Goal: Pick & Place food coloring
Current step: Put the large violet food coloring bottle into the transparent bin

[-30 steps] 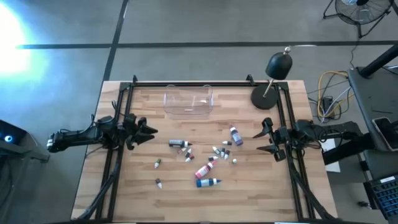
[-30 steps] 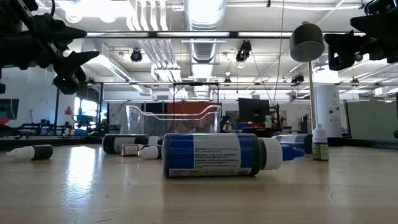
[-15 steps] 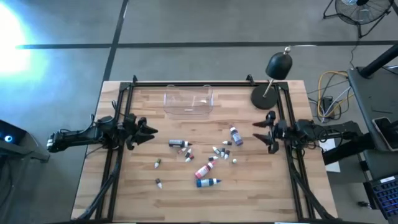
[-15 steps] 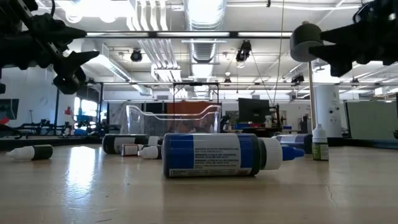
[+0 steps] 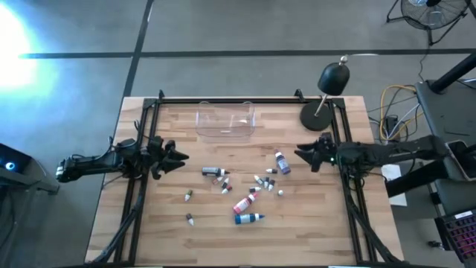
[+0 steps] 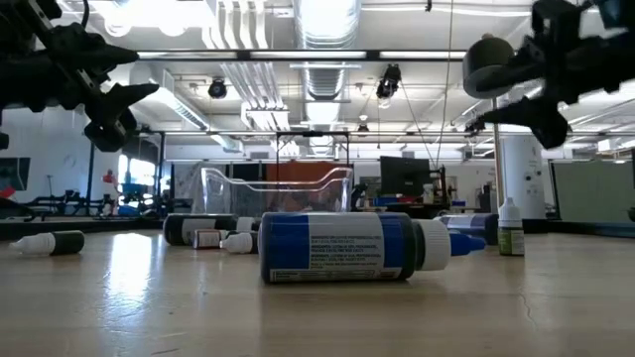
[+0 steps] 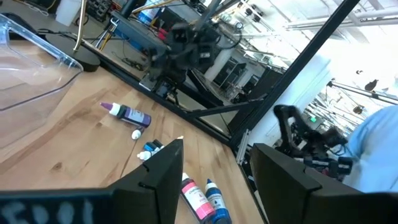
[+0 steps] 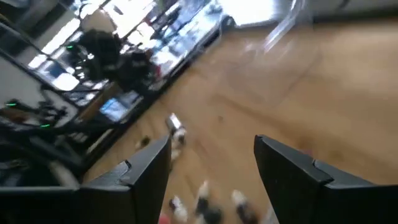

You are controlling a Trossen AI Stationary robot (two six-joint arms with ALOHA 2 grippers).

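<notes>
From above I see my right hand [image 5: 306, 154] over the wooden desk [image 5: 171, 216] beside the purple bottle [image 5: 281, 161], fingers apart; the left hand [image 5: 178, 157] waits opposite, also spread. The food coloring [image 5: 247, 201] lies scattered mid-desk. The low view shows the blue bottle's [image 6: 342, 247] glossy printed label and the clear tub [image 6: 278, 188] behind.

grey concrete floor [image 5: 245, 30] with dark seams, strong glare at one corner. wooden table [image 5: 223, 234]. black desk lamp [image 5: 327, 89] at its far edge. overhead, white ducts [image 6: 327, 30] and strip lights; beyond, possibly monitors [image 6: 402, 178], indistinct.
</notes>
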